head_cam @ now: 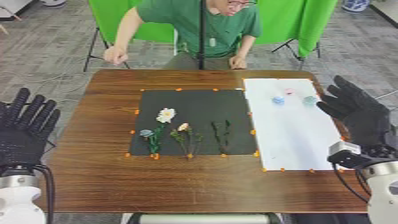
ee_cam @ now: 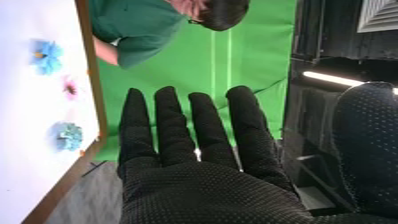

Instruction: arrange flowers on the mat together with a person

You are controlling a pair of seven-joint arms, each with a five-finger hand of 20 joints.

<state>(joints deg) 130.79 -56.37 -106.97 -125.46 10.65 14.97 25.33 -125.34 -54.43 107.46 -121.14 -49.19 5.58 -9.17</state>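
Looks like a robotics lab or filming space: hangs green backdrop (head_cam: 306, 25) on far side, has tripod legs (head_cam: 91, 48) near it, grey flooring (head_cam: 40, 60), orange tape marks (head_cam: 179, 89) around dark mat (head_cam: 191, 107).

**Things are sitting on the table (head_cam: 222, 195)**

A left mat (head_cam: 191, 100) and a right mat (head_cam: 298, 135) are lying side by side. Three flowers (head_cam: 166, 116) are lying on the left mat, and some stems (head_cam: 226, 134) are lying to their right. Three flower heads (head_cam: 278, 100) are sitting near the right mat's far end.
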